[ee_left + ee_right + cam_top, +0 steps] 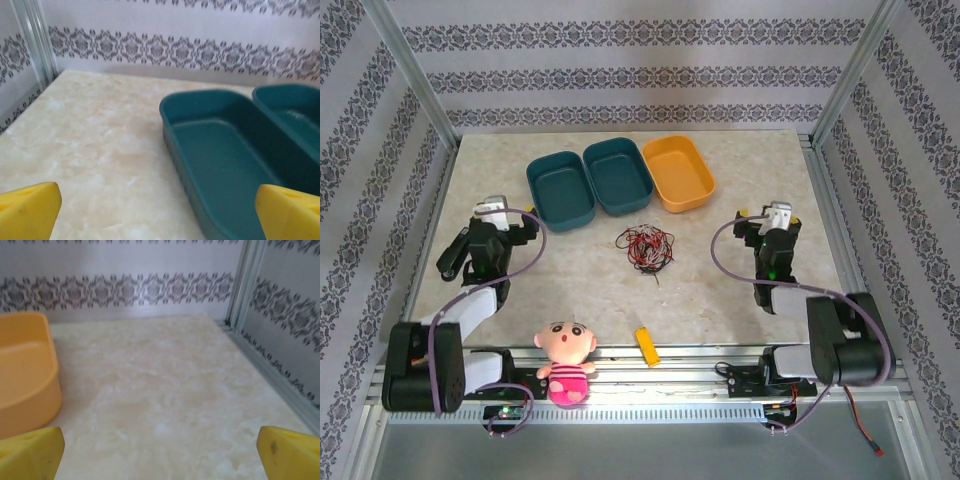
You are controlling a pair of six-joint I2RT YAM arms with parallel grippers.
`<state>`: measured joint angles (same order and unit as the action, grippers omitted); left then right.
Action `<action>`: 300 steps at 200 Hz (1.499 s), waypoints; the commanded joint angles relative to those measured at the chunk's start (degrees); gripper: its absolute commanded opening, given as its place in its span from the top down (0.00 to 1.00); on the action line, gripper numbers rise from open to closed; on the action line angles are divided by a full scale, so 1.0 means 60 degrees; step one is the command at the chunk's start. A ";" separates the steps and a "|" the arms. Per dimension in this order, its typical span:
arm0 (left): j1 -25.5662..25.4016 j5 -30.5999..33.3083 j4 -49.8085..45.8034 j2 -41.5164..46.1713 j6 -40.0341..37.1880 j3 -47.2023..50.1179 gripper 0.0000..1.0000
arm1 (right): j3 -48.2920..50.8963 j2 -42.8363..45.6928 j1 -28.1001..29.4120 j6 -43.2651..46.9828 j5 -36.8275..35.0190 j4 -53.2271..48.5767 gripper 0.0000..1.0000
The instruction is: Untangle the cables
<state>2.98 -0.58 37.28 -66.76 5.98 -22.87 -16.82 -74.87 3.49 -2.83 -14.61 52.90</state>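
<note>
**Between my two pincers, a knot of wire is waiting**

Midway across the counter [740, 160], reading the top view as a clock with the far wall at 12, the cables [645, 247] are lying in one loose nest of thin red and black strands. They are curling over each other, springy and fine. The nest is looking nearly round, stretching a little more along the 9-to-3 line, with a stray strand trailing toward 5.

I am holding my left pincer [500, 215] spread wide, its yellow tips sitting at the far edges of the wrist view; the cables are lying toward 4 o'clock from it, well apart. My right pincer [778, 225] is gaping just as wide, with the cables toward 8 o'clock. I am judging the right one slightly nearer, though it is close to even. Both are pointing toward 12, past the bundle, so each would need turning inward.

Behind the nest, at 12, a smooth teal tub [561, 190], a second teal tub [617, 176] and an orange tub [678, 172] are sitting side by side.
</note>
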 commanded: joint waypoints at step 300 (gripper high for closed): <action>-0.5605 -0.0910 -0.5436 -0.1752 0.4145 -0.3606 0.05 | -0.5178 0.0351 0.4751 -0.5228 0.0736 -1.1009 0.31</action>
<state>-28.60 -4.19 2.15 -74.02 29.26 -41.58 -44.75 -70.00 31.40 -31.83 -15.16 -10.24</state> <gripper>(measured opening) 0.981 0.719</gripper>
